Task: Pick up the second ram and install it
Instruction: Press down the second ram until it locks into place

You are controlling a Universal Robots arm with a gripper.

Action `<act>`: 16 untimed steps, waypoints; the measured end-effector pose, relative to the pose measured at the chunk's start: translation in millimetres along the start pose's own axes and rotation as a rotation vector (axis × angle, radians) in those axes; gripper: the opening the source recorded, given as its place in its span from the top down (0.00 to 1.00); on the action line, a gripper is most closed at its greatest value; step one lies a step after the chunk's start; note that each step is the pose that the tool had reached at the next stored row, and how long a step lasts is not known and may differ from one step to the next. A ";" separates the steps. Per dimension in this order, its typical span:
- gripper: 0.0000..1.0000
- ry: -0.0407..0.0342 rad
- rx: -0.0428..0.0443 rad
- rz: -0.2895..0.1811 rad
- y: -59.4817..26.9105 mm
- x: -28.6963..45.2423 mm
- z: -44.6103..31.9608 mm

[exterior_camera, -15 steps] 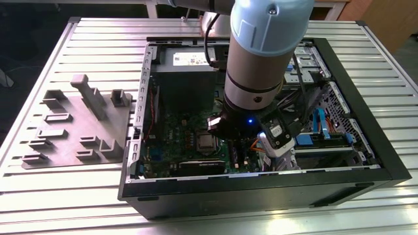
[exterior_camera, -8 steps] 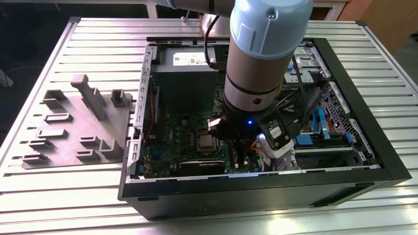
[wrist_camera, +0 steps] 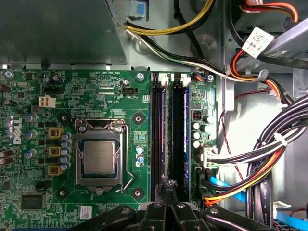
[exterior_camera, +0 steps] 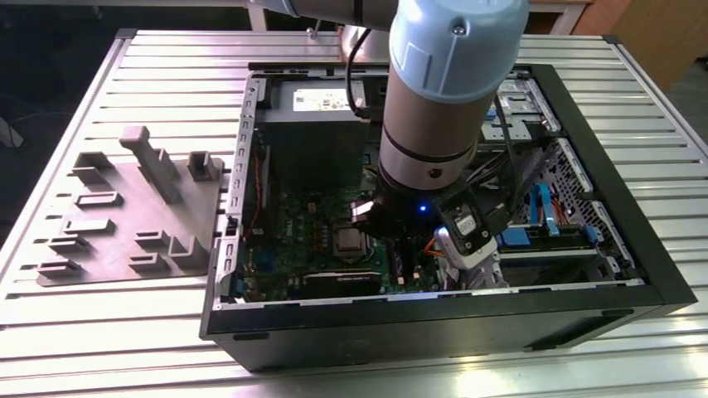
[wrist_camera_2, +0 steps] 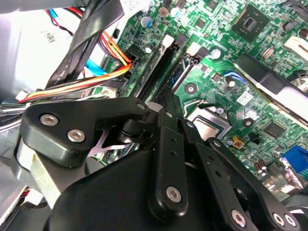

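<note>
The arm [exterior_camera: 443, 108] reaches down into the open computer case [exterior_camera: 619, 207], which lies on its side on the slatted metal desk [exterior_camera: 166, 332]; the gripper [wrist_camera: 166, 190] hangs low over the green motherboard [wrist_camera: 72, 96], right at the near end of the memory slots [wrist_camera: 158, 134]; in the first wrist view the two black fingers [wrist_camera: 169, 185] meet at their tips, so the jaws look clenched together, with no strip plainly between them; the second ram [wrist_camera: 185, 130] is a thin blue-green board standing on edge in the filled slot nearer the processor socket [wrist_camera: 98, 159], just beside the dark empty-looking slots; whether it is fully seated I cannot tell; the grey power-supply box [wrist_camera: 57, 29] sits beyond the far end of the slots from the gripper; bundled cables [wrist_camera: 255, 159], orange, yellow, black and blue, run past the ram on the side away from the socket; outside the case, at the exterior view's left, a grey fixture plate [exterior_camera: 128, 215] rests on the desk.
</note>
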State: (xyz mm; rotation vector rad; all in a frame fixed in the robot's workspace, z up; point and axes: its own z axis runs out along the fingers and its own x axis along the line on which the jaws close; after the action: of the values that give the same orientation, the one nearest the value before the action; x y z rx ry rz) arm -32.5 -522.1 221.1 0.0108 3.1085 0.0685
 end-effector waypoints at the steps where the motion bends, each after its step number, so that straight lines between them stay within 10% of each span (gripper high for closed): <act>1: 0.90 0.0000 -0.0001 0.000 0.0 0.0 0.1; 16: 0.90 -0.0001 -0.0002 0.000 -0.1 0.0 2.6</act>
State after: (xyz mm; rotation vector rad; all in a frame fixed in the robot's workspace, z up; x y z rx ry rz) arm -32.4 -522.1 218.5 0.0107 3.1084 0.0688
